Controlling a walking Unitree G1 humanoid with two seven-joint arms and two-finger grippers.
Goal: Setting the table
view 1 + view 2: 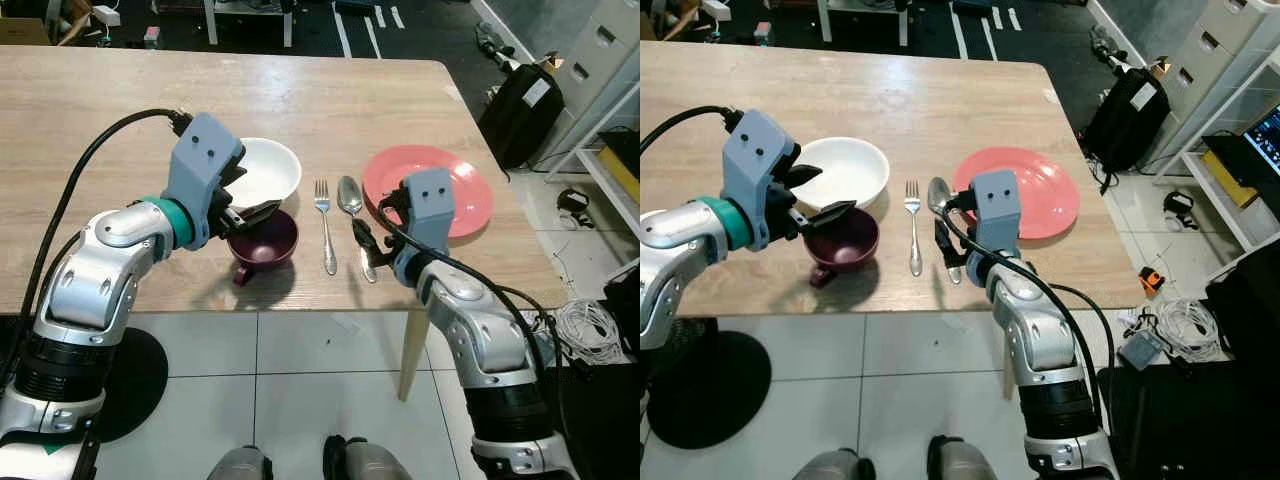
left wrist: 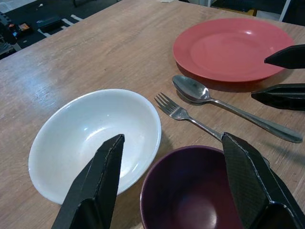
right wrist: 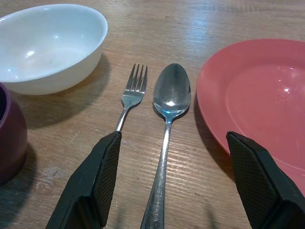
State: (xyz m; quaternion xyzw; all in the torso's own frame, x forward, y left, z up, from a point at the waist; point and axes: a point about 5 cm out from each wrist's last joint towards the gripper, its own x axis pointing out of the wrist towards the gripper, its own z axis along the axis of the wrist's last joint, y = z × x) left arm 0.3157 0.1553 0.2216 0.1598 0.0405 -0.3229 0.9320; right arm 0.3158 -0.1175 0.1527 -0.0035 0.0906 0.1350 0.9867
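The left gripper hangs with its fingers wide apart. A white bowl sits under one finger and a dark purple cup sits under the other. The right gripper is spread wide too. The spoon handle lies between its fingers, with the fork just beside it. The pink plate rests on the wooden table, past the spoon.

On the desk, the spoon lies between the right claw fingers, fork just left, plate right, bowl and cup farther left.
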